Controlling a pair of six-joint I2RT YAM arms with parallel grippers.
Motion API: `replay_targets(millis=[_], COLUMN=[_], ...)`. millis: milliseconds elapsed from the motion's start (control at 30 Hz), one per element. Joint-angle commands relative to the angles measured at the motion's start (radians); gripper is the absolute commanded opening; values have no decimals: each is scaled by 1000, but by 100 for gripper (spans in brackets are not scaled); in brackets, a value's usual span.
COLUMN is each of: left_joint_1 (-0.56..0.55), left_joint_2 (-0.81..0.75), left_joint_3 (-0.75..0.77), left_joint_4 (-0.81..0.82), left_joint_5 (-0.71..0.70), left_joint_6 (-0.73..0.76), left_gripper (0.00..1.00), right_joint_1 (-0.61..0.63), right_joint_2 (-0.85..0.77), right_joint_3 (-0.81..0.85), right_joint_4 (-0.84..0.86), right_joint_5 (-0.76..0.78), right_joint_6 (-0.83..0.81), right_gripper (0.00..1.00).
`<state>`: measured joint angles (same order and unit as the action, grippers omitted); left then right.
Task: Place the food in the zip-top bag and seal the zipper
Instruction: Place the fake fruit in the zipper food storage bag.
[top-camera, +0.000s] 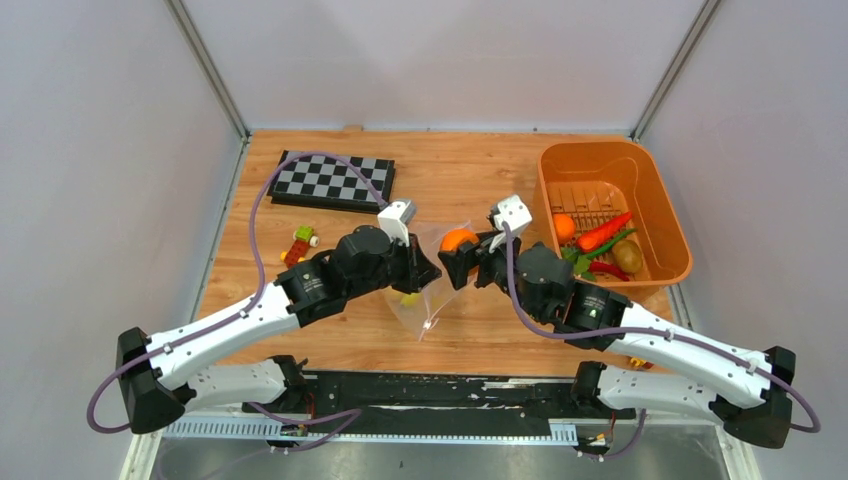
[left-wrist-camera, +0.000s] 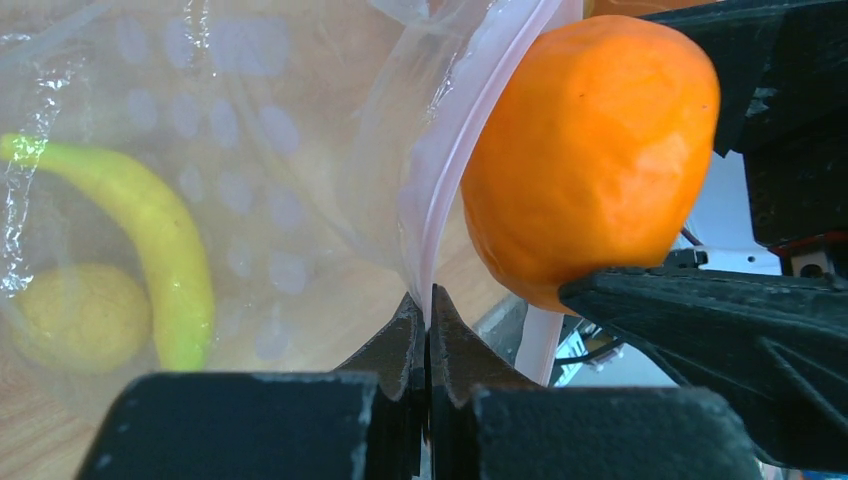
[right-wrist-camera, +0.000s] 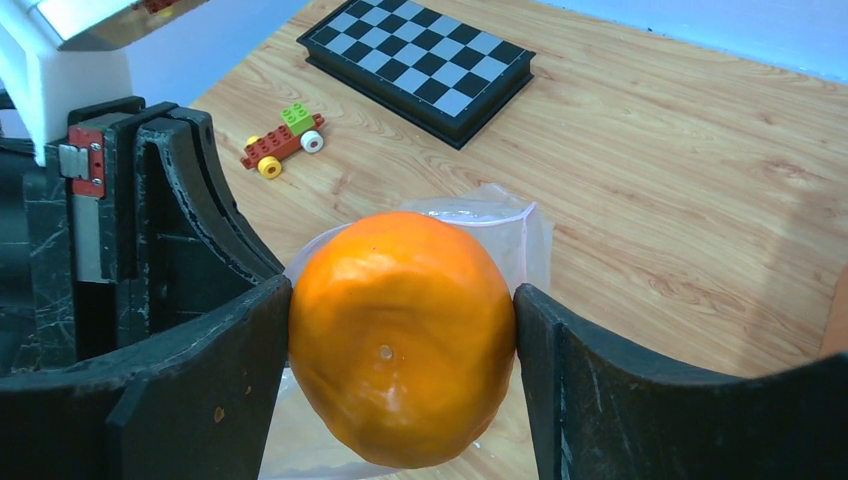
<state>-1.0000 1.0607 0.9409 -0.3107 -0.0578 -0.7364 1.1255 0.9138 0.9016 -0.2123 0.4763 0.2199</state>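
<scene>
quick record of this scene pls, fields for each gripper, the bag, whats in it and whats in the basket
left gripper: shut on the zip-top bag at its edge
right gripper: shut on an orange ball, at the bag's mouth
zipper: pink strip, not sealed
in bag: long yellow-green piece, round yellow piece
basket: holds a carrot, a brownish piece, other food

I can read no text, label, brand, number or sign in any of my three views; the small red tag (right-wrist-camera: 87, 160) at the left of the right wrist view is too small for me to make out any marking on it
</scene>
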Motion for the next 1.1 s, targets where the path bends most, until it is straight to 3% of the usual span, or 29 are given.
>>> replay_targets(millis=[0,167,500,833,1067], left_joint_1=[0,0,1,1,2], left_joint_2=[-36,-79,-85,-74,-89], left_joint_3=[43,51,52,86,66], left_joint_4=[47,57,22,-32,-40], left_joint_5=[21,4,-28,-80,-121], left_joint_6=[-33,-53,-47,-17,-9], left_gripper=[0,0,0,0,0], right_joint_1=[12,15,16,16,14], right_joint_2=[32,52,-104,-211,-302], right_joint_3=[22,56,-25,-38,-66], right_joint_4=[24,-41,75,32,17], right_joint_5=[19,64,-76,-135,24], right_joint_6=[-33,-16,-8,-35,-52], right_gripper=[58,63,87,92,94])
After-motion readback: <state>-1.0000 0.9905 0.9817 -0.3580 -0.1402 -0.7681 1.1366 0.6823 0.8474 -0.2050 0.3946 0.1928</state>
